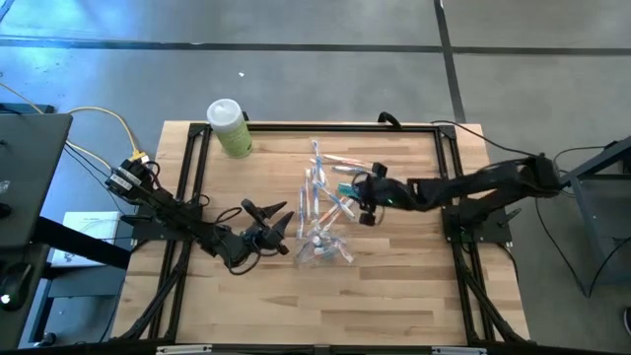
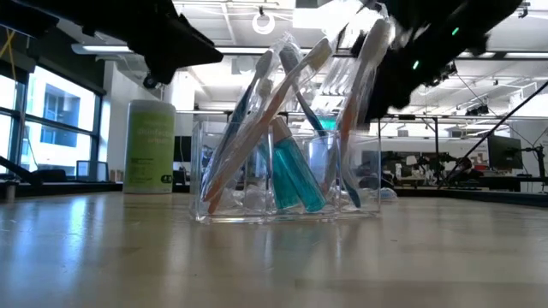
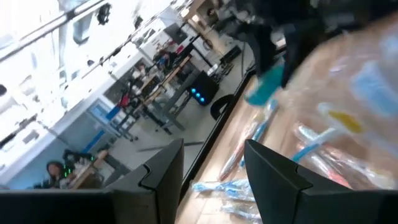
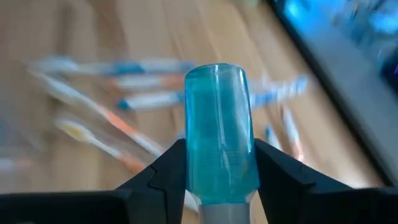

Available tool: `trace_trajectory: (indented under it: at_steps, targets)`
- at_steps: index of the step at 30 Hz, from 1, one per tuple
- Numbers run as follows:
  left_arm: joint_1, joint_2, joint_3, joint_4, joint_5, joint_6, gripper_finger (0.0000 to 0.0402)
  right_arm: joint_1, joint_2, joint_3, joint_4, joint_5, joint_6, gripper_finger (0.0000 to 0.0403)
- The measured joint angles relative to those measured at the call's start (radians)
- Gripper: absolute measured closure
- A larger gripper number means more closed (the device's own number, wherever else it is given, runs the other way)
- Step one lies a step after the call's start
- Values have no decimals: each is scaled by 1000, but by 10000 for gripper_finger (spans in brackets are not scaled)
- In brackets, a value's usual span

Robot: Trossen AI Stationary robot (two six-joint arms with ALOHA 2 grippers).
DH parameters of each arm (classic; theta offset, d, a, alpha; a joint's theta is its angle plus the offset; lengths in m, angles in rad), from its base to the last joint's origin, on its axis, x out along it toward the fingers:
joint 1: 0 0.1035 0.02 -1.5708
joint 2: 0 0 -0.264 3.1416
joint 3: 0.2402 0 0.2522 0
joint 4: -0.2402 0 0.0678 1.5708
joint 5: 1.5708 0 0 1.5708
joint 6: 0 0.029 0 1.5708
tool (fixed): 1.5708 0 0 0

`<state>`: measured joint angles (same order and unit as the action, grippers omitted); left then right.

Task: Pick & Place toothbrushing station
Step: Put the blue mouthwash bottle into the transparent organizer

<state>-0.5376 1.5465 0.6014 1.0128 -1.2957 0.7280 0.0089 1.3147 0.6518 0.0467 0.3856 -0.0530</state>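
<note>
While my right gripper (image 4: 217, 168) pinches a teal tube (image 4: 217, 134) just beside the clear holder (image 2: 287, 171), probably above it, my left gripper (image 1: 271, 229) waits nearby, unclenched; next, lowering it in.

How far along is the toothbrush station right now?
Partly done: several toothbrushes already stand in the clear holder. In hand: the right gripper grips a teal tube above the table. Left: loose brushes lie on the wood. The left gripper waits open beside the holder.
</note>
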Motion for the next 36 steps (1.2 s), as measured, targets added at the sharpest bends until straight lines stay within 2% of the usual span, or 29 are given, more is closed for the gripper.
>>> trace_trajectory:
  at_steps: [4, 8, 13, 18, 23, 27, 33, 36]
  targets:
    - [-46, 0, 0, 80, 2, 53, 238, 128, -98, 1, 23, 94, -29, 257]
    - [-94, 0, 0, 245, 4, 133, 238, 242, -151, 2, 71, 146, -82, 257]
    - [-166, -3, 0, 401, 25, 260, 238, 356, -163, 11, 165, 167, -165, 257]
    - [-262, -58, 0, 420, 95, 278, 238, 417, -148, 47, 195, 180, -211, 257]
    - [-337, -139, 0, 416, 171, 124, 238, 460, -114, 89, 212, 196, -286, 257]
    - [-344, -186, 0, 379, 198, -13, 238, 484, -65, 123, 233, 207, -362, 257]
    - [-281, -260, 0, 90, 300, -343, 238, 502, 44, 205, 234, 292, -450, 257]
    - [-232, -302, 0, -82, 419, -537, 238, 507, 105, 250, 235, 307, -481, 257]
